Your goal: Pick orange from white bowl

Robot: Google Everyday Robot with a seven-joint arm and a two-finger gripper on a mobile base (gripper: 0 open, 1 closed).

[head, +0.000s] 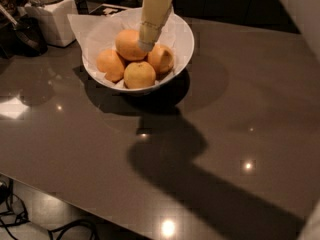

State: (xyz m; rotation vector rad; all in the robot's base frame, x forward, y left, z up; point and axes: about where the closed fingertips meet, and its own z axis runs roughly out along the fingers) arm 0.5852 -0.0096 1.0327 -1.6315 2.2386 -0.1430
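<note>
- Presently gripper [145, 45] hangs above white bowl [186, 40], tip higher than the orange [129, 44]; open or closed, cannot tell.
- Orange lies below tip, topmost of four.
- Likely firm, smooth, fairly heavy, prone to roll; take it across its widest girth.
- Neighbour orange [162, 60] crowds just right of the orange; rim behind; free room only straight up.

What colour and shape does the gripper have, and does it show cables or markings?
The gripper, above the bowl, is pale cream, long and boxy, narrowing to a rounded tip. No cables or markings show.
</note>
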